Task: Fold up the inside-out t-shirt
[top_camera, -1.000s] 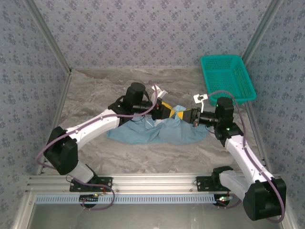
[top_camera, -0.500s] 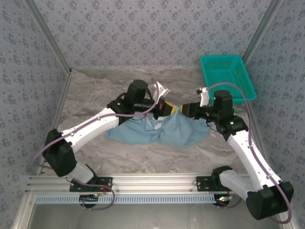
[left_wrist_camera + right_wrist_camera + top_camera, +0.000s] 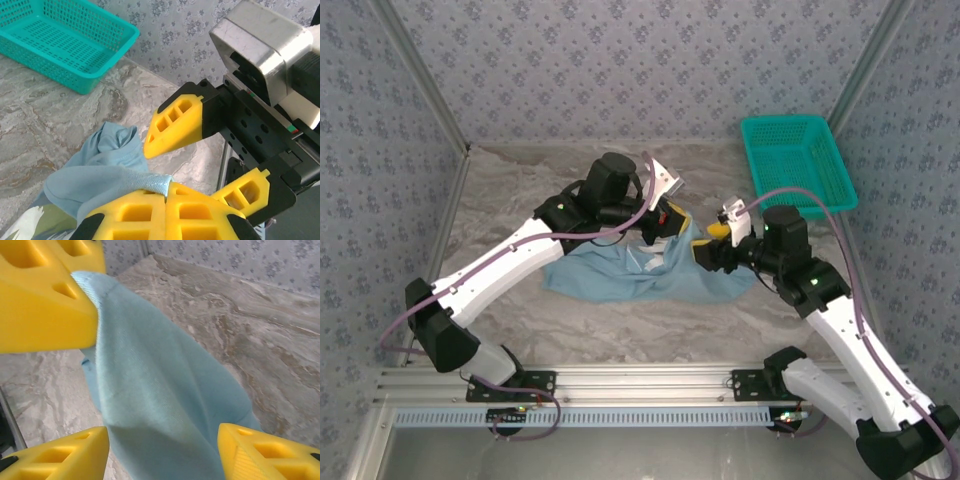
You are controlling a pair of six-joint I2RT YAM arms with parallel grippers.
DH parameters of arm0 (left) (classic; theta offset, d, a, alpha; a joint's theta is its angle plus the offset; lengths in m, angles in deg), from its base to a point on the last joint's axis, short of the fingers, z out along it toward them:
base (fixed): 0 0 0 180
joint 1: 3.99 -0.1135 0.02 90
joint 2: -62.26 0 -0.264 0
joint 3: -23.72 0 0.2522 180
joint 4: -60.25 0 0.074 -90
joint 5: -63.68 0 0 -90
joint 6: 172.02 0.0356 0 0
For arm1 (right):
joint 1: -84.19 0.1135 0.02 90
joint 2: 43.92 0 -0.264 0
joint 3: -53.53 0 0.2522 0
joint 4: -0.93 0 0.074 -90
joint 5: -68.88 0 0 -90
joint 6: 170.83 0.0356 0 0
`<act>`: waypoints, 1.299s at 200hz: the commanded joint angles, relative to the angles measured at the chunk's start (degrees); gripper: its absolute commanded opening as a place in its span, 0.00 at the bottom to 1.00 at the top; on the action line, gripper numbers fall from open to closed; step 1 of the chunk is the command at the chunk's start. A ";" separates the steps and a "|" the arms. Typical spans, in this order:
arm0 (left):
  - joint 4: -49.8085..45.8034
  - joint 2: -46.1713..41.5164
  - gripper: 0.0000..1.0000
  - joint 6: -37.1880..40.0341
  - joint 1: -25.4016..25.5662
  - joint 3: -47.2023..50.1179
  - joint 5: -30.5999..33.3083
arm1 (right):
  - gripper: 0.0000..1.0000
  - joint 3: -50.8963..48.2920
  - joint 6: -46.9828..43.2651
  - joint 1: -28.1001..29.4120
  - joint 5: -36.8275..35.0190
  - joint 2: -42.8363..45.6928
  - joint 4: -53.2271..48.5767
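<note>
On the table (image 3: 510,205) the t-shirt (image 3: 620,278) stretches left-to-right, its raised edge pinched by the left gripper (image 3: 167,187); right gripper (image 3: 710,245), jaws spread.

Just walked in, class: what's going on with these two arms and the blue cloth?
Two robot arms are handling a light-blue t-shirt, crumpled on the table. The left end effector is shut on a lifted edge of it. The right end effector faces it, open, with the raised cloth between its fingers. Nothing is folded yet.
</note>
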 commanded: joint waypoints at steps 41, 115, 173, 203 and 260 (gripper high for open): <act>0.78 -0.77 0.00 -1.54 -0.28 -1.16 -2.08 | 0.17 -2.64 5.65 -0.60 10.01 -5.16 15.91; 16.98 -9.35 0.55 -7.15 -6.08 19.34 4.03 | 0.00 -13.89 28.86 -17.67 30.26 0.77 36.20; 23.08 -1.61 0.56 -12.23 -4.43 17.71 1.74 | 0.00 -13.69 29.11 -17.81 30.94 -0.67 37.15; 25.07 1.69 0.59 -15.13 -3.89 14.75 -0.37 | 0.00 -14.04 28.78 -17.76 30.31 -0.49 37.45; 28.41 5.38 0.54 -18.33 -3.59 12.52 -0.18 | 0.00 -14.31 28.52 -17.70 30.39 -0.20 37.16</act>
